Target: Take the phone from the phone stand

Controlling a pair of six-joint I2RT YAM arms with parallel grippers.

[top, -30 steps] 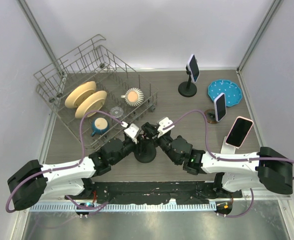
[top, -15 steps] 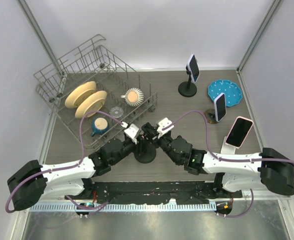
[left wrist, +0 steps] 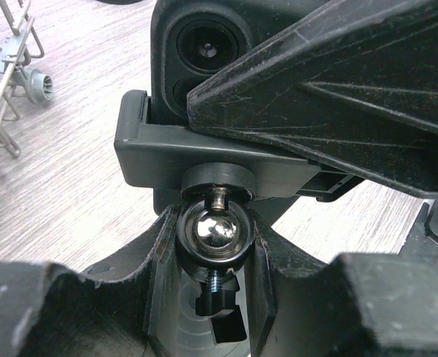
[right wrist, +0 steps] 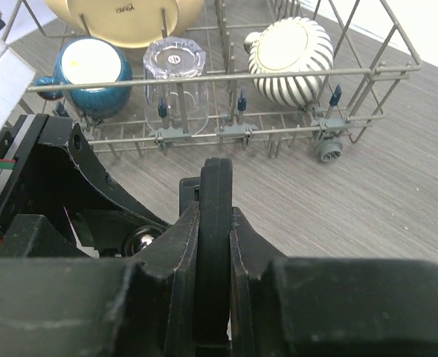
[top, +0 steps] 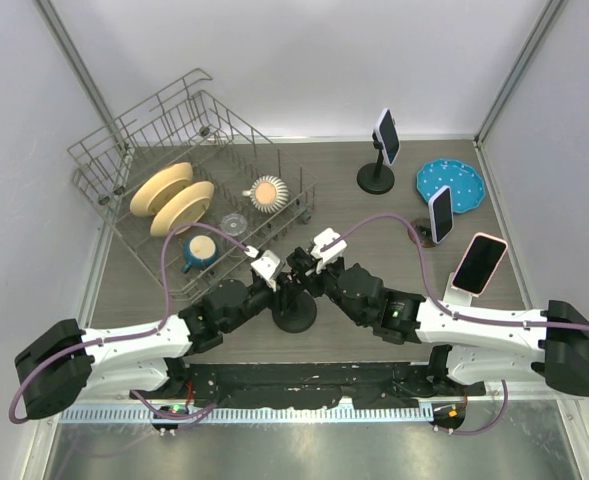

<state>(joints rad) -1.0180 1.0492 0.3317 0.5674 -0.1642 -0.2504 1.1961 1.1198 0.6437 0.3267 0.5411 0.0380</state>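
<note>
A black phone stand (top: 295, 318) sits at the table's near middle. Its chrome ball joint (left wrist: 213, 229) is clamped between the fingers of my left gripper (left wrist: 213, 245). Above the ball, the stand's cradle (left wrist: 204, 160) carries a black phone (left wrist: 196, 52) with its camera lenses facing the left wrist view. My right gripper (right wrist: 215, 230) is shut on that phone (right wrist: 216, 182), seen edge-on between the two fingers. From above, both grippers meet over the stand, the left gripper (top: 280, 288) below the right gripper (top: 304, 270), and they hide most of the phone.
A wire dish rack (top: 189, 110) at the back left holds plates, a blue mug (right wrist: 88, 63), a glass (right wrist: 175, 74) and a striped bowl (right wrist: 289, 48). Three other phones on stands (top: 386, 135) (top: 440, 213) (top: 479, 262) and a blue plate (top: 451, 185) stand at the right.
The right gripper's jaws have closed onto the phone, and the right arm has shifted slightly. The left gripper has kept its hold on the stand.
</note>
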